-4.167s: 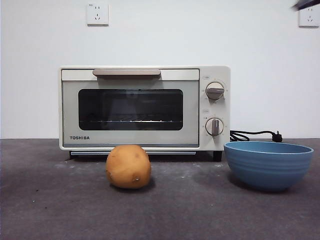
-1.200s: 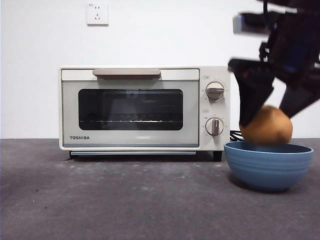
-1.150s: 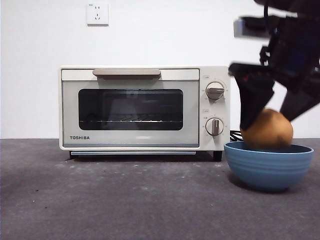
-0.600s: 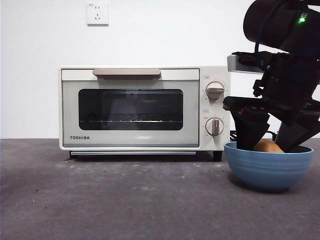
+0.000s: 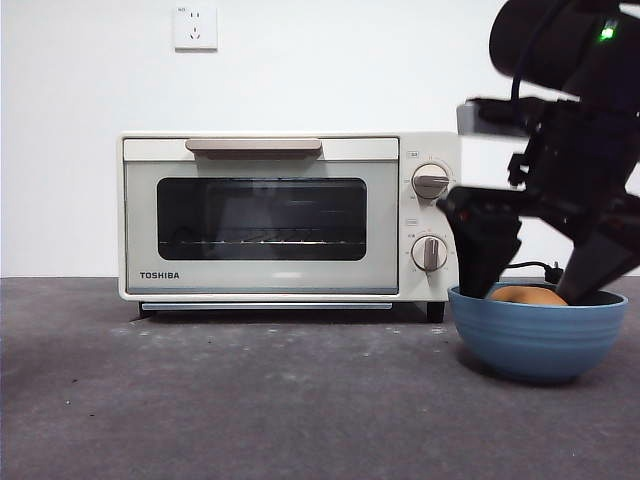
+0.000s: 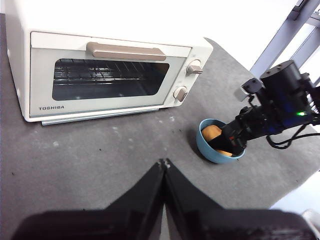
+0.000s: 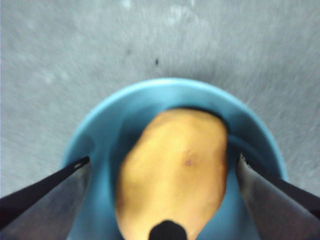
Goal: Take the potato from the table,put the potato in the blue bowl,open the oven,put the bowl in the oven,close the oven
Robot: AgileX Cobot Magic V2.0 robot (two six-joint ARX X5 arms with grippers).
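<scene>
The golden-brown potato [image 5: 527,295] [image 7: 172,170] [image 6: 212,133] lies inside the blue bowl [image 5: 537,335] [image 7: 100,145] [image 6: 207,150], on the table [image 5: 250,400] to the right of the oven. My right gripper [image 5: 527,290] [image 7: 161,161] hangs over the bowl, open, its jaws spread on either side of the potato and not touching it. The cream Toshiba oven [image 5: 270,215] [image 6: 105,75] stands with its door closed. My left gripper [image 6: 164,162] is shut and empty, held high above the table in front of the oven.
A black power cord [image 5: 510,268] lies behind the bowl beside the oven. A wall socket [image 5: 194,27] sits above the oven. A metal frame [image 6: 285,35] stands past the table's far right corner.
The potato, once on the table before the oven, was carried over the bowl and lowered in. The right gripper's jaws have spread and let it go.
</scene>
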